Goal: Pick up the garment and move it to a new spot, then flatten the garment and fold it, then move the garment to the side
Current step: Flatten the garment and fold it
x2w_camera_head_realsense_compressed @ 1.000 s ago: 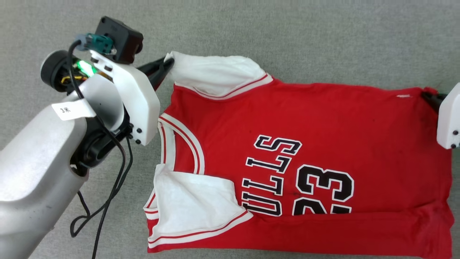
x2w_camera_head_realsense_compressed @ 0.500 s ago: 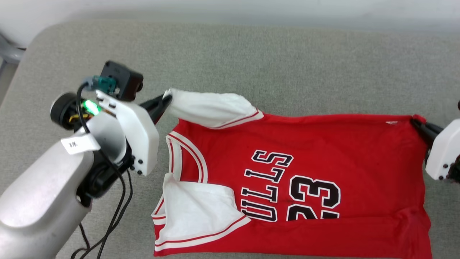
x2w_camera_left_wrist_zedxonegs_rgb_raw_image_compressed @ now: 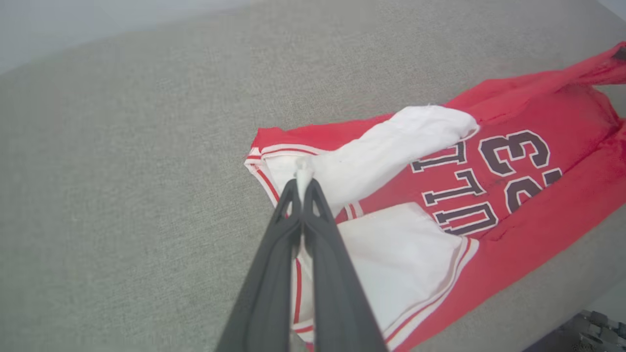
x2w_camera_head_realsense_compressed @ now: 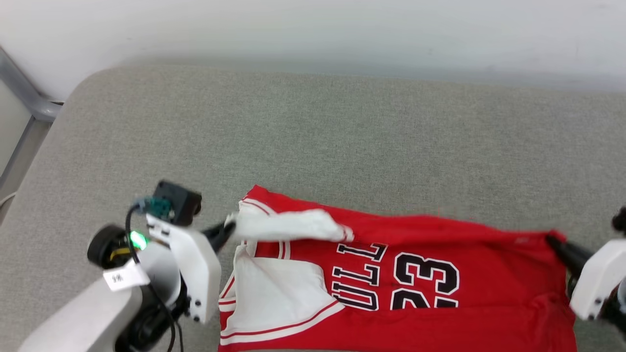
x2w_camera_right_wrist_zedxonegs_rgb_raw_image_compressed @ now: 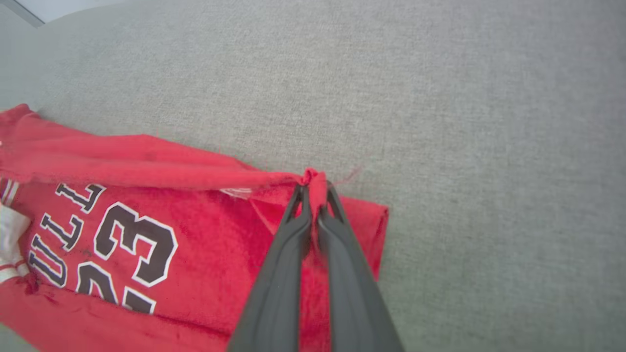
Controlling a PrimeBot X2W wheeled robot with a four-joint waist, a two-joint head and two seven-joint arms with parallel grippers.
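Nearest strip: the near side of the garment (x2w_camera_head_realsense_compressed: 489,313) is folded in over the front on the grey padded surface (x2w_camera_head_realsense_compressed: 313,137), with the collar end toward the robot's left and the hem toward its right.
Near sleeve: a white sleeve (x2w_camera_head_realsense_compressed: 274,283) with red-and-white striped trim is folded in over the chest, and its edge covers the first letter of the print.
Print: the black, white-edged letters and the "23" (x2w_camera_head_realsense_compressed: 425,278) are read sideways in the head view, and their lowest parts are cut off by a crease in the red cloth.
Left gripper: the left gripper (x2w_camera_head_realsense_compressed: 227,230) is closed with its fingers pressed together on the tip of the far white sleeve (x2w_camera_head_realsense_compressed: 288,227). The pinch is seen close up in the left wrist view (x2w_camera_left_wrist_zedxonegs_rgb_raw_image_compressed: 303,183), where the sleeve (x2w_camera_left_wrist_zedxonegs_rgb_raw_image_compressed: 386,146) is drawn out across the chest.
Right gripper: the right gripper (x2w_camera_head_realsense_compressed: 552,239) is clamped on the far corner of the red hem. A small tuft of red cloth is shown between the tips in the right wrist view (x2w_camera_right_wrist_zedxonegs_rgb_raw_image_compressed: 315,188).
Far edge: the far side of the garment is gathered into a raised red ridge that is stretched from one gripper to the other.
Left wrist housing: a green light (x2w_camera_head_realsense_compressed: 138,239) is lit beside a black camera block (x2w_camera_head_realsense_compressed: 178,200).
Beyond: bare grey padding is seen up to a pale wall (x2w_camera_head_realsense_compressed: 313,29), and a grey rail (x2w_camera_head_realsense_compressed: 24,93) is set at the far left corner.
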